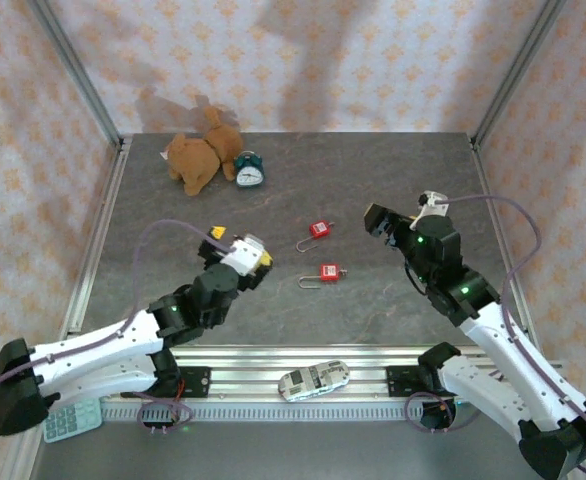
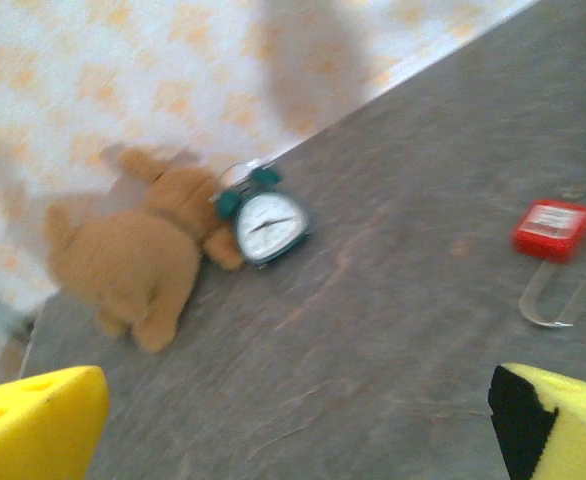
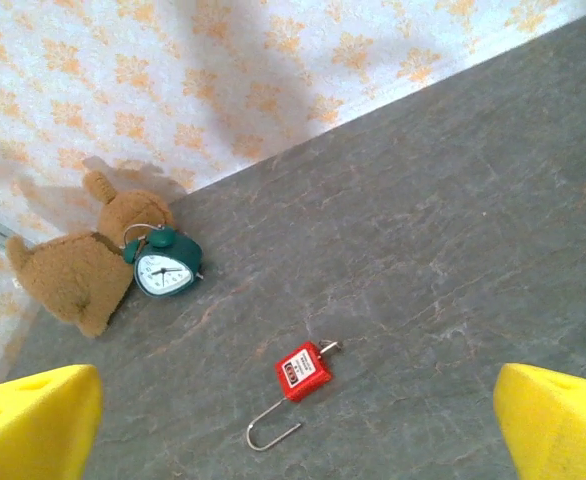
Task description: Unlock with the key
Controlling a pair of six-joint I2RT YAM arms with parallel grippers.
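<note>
**Overhead view.** Two red padlocks lie near the middle of the grey table (image 1: 393, 160), between the arms. The far padlock (image 1: 319, 230) and the near padlock (image 1: 328, 271) are close together but apart, each with its shackle swung out toward the left. Whether a key sits in either body is too small to make out. The left gripper (image 1: 241, 247) hovers just left of the locks, jaws spread wide with nothing between them. The right gripper (image 1: 381, 222) hangs to their right, its fingertips dark and hard to separate from above. At the far left, a plush dog (image 1: 198, 155) touches a green alarm clock (image 1: 248, 171). A pale patterned pouch or case rests on the near rail (image 1: 243, 360). A calculator (image 1: 71, 420) in the near left corner is partly hidden by the left arm's base.

**Left wrist view.** This view is blurred. Yellow fingers (image 2: 33, 420) are cut off at both lower corners, wide apart over bare table. One padlock (image 2: 553, 228) lies at the right with its shackle open; which of the two it is cannot be told.

**Right wrist view.** This view is sharp. Yellow fingers (image 3: 33, 420) stand wide apart at the lower corners, gripping nothing. One of the padlocks lies beyond them, its hooked shackle toward the camera. A small metal tip at its far corner could be a key or the shackle's end; it cannot be told.
</note>
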